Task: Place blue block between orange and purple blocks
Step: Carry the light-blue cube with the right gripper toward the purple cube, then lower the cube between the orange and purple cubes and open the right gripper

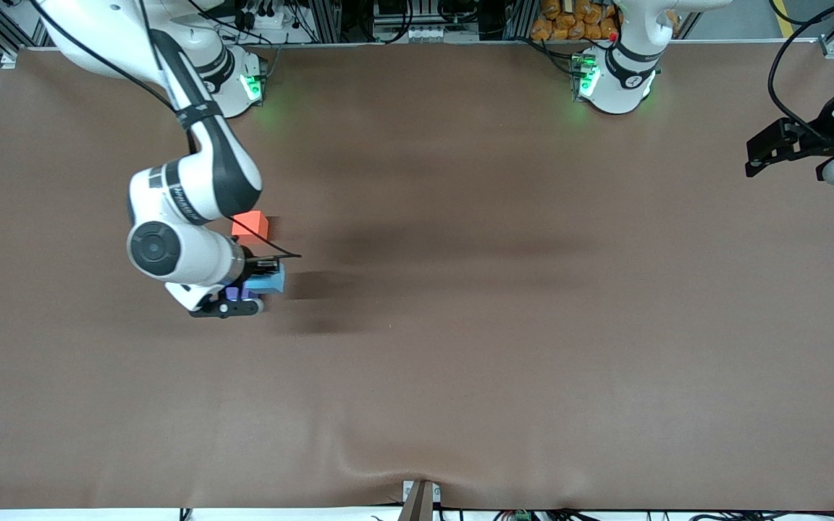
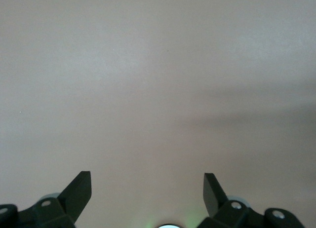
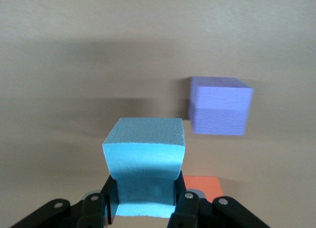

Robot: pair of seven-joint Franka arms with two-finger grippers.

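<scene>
We see the right gripper (image 3: pixel 143 208) clenched on the blue block (image 3: pixel 144 159), its fingers (image 3: pixel 183 208) pressing the block's sides so that the foam bulges above them; in the front view the blue block (image 1: pixel 269 279) shows just past the right arm's wrist, held over the brown table (image 1: pixel 504 340) toward the right arm's end; the orange block (image 1: pixel 251 224) rests on the table farther from the front camera than the held block; the purple block (image 1: pixel 237 292) peeks out from under the gripper, close beside the blue one, and the right wrist view shows it (image 3: pixel 219 105) standing apart on the table, with a corner of the orange block (image 3: pixel 202 187) at the fingers; the blue block is clear of the table. The left gripper (image 2: pixel 147 191) waits with its fingers (image 2: pixel 78 191) spread wide and nothing between them, over bare table at the left arm's end (image 1: pixel 775 148).
</scene>
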